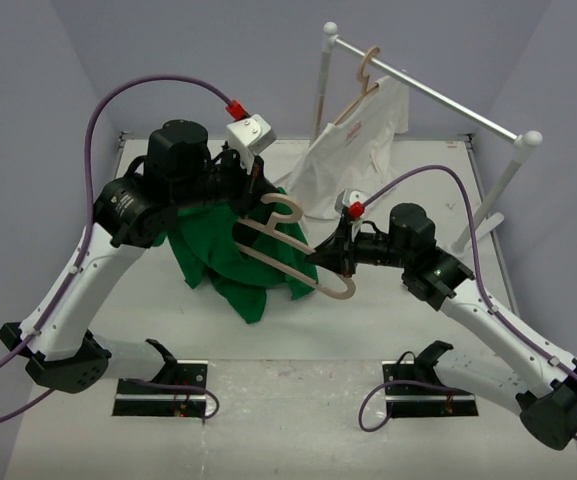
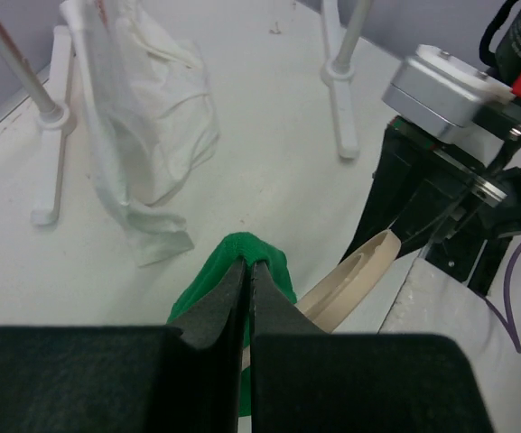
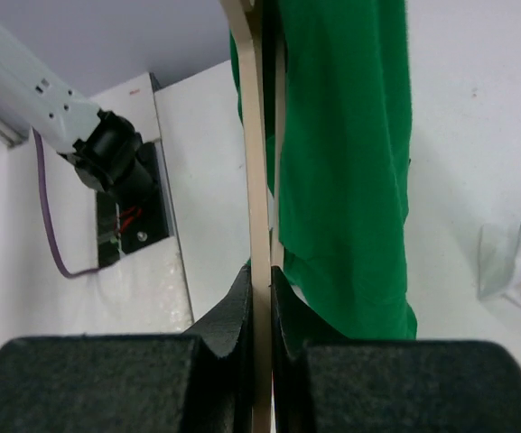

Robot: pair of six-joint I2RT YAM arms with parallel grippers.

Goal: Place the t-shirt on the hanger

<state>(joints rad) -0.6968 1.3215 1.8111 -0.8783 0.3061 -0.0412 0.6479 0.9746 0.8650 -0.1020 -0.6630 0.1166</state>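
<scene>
Over the white counter, holds the green t-shirt bunched and drooping at centre, the hanger tilted across its front. Pinches fabric between fully closed left fingers; clamps one wooden hanger arm between nearly closed right fingers.

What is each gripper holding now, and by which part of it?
Left gripper: a fold of the emerald-green fabric t-shirt; which part cannot be told. Right gripper: the pale wooden clothes hanger, by one curved arm.
</scene>
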